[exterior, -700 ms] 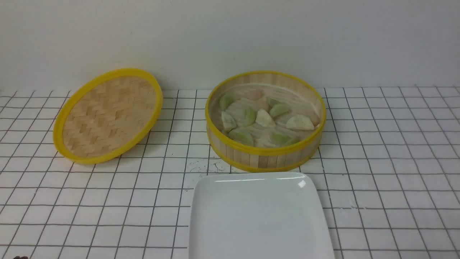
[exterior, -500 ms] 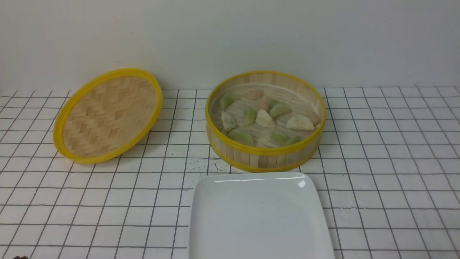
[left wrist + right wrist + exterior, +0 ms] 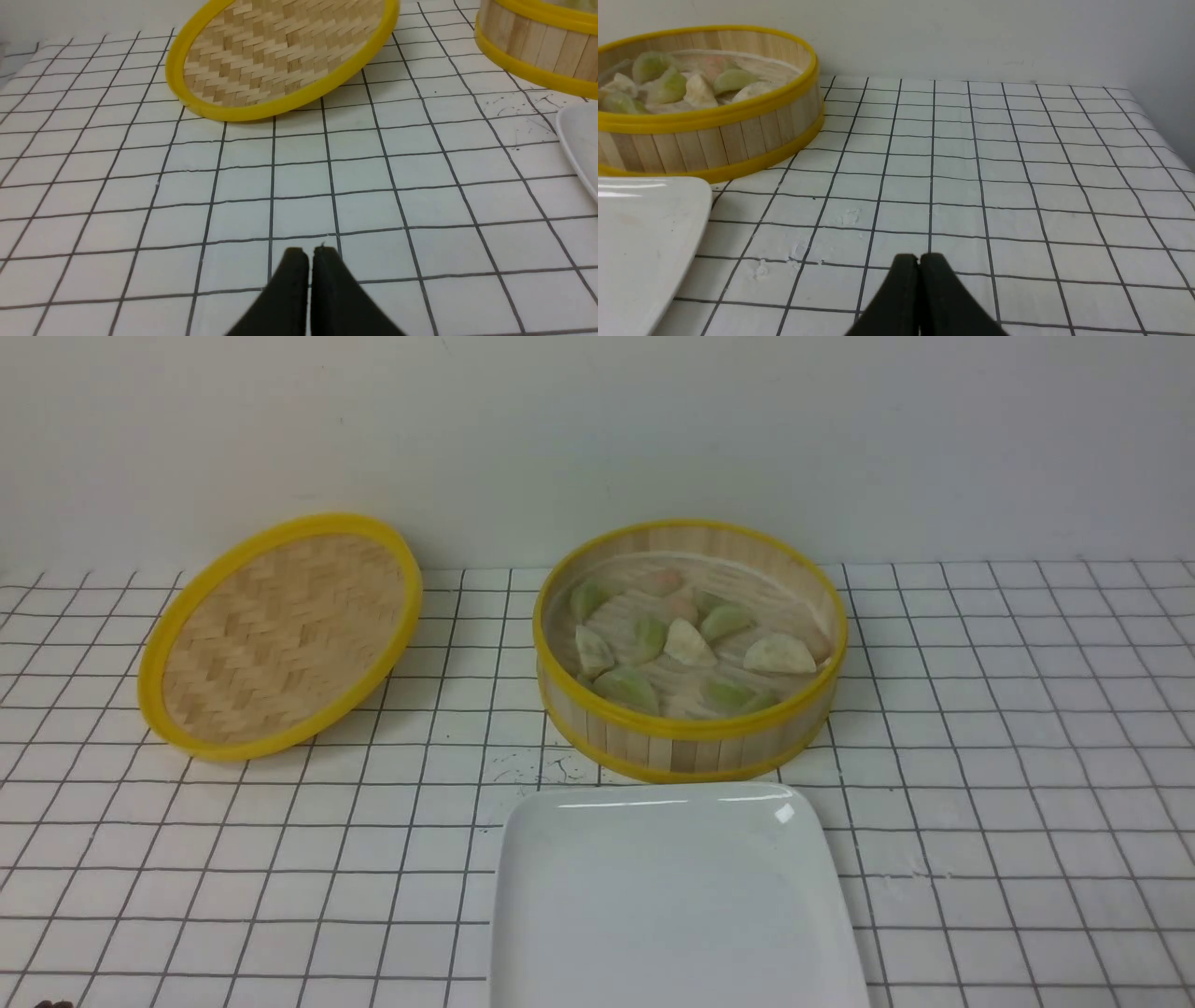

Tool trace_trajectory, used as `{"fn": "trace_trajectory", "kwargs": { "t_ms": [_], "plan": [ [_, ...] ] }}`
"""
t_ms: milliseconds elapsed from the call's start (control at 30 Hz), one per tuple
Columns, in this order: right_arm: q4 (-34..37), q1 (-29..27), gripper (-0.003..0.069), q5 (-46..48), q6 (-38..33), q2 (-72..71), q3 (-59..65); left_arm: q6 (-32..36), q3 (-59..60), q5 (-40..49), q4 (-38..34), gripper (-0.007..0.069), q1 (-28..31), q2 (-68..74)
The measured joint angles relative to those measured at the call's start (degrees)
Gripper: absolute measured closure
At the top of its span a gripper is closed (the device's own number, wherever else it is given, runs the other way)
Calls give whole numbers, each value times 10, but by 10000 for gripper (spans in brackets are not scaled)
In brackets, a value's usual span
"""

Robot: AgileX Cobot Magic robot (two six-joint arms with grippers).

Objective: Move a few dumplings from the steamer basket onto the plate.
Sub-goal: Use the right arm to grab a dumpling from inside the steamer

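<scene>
The steamer basket (image 3: pixel 691 747) stands open at the back centre, and several dumplings (image 3: pixel 689 642), pale green, whitish and pinkish, lie on its floor. Just in front of it sits the white plate (image 3: pixel 672 905), with nothing on it. My left gripper (image 3: pixel 308 254) hovers shut and holding nothing over the gridded cloth, in front of the lid and well left of the basket (image 3: pixel 537 46). Over the cloth to the right of the plate (image 3: pixel 640 233) and the basket (image 3: pixel 714 140), my right gripper (image 3: pixel 919 259) is shut and holding nothing. Neither gripper shows in the front view.
The woven yellow-rimmed lid (image 3: pixel 280 635) lies tilted at the back left, its far edge raised. A white wall runs close behind the basket and lid. The gridded cloth covers the table, whose right edge shows in the right wrist view.
</scene>
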Motion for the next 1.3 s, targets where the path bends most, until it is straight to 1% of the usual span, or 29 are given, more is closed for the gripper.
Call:
{"fn": "trace_trajectory", "kwargs": {
  "t_ms": [67, 133, 167, 233, 267, 333, 367, 467, 600, 667, 733, 833, 933, 967, 1000, 1033, 1067, 1100, 1133, 1200, 1300],
  "plan": [
    [29, 0, 672, -18, 16, 0, 3, 0, 0, 0, 0, 631, 0, 0],
    [96, 0, 672, -57, 52, 0, 6, 0, 0, 0, 0, 631, 0, 0],
    [157, 0, 672, -91, 83, 0, 6, 0, 0, 0, 0, 631, 0, 0],
    [203, 0, 672, -111, 102, 0, 6, 0, 0, 0, 0, 631, 0, 0],
    [258, 0, 672, -141, 131, 0, 6, 0, 0, 0, 0, 631, 0, 0],
    [334, 0, 672, -168, 153, 0, 6, 0, 0, 0, 0, 631, 0, 0],
    [360, 0, 672, -176, 158, 0, 6, 0, 0, 0, 0, 631, 0, 0],
    [394, 0, 672, -191, 162, 0, 6, 0, 0, 0, 0, 631, 0, 0],
    [405, 0, 672, -221, 162, 0, 6, 0, 0, 0, 0, 631, 0, 0],
    [404, 0, 672, -218, 155, 0, -5, 0, 0, 0, 0, 631, 0, 0],
    [386, 1, 672, -184, 126, 13, -52, 0, 0, 0, 0, 631, 0, 0],
    [336, 1, 672, -88, 63, 87, -165, 0, 0, 0, 0, 631, 0, 0],
    [286, 1, 672, 53, 16, 210, -305, 0, 0, 0, 0, 631, 0, 0],
    [263, 1, 672, 123, 3, 274, -360, 0, 0, 0, 0, 631, 0, 0],
    [253, 1, 672, 171, -5, 319, -396, 0, 0, 0, 0, 631, 0, 0],
    [219, 1, 672, 282, -17, 430, -482, 0, 0, 0, 0, 631, 0, 0],
    [207, 1, 672, 323, -20, 474, -515, 0, 0, 0, 0, 631, 0, 0],
    [200, 1, 672, 342, -21, 505, -531, 0, 0, 0, 0, 631, 0, 0],
    [183, 1, 671, 412, -23, 586, -598, 0, 0, 0, 0, 631, 0, 0],
    [172, 3, 670, 458, -25, 667, -653, 0, 0, 0, 0, 631, 0, 0],
    [152, 23, 670, 480, -22, 766, -735, 0, 0, 0, 0, 631, 0, 0]
  ]
}}
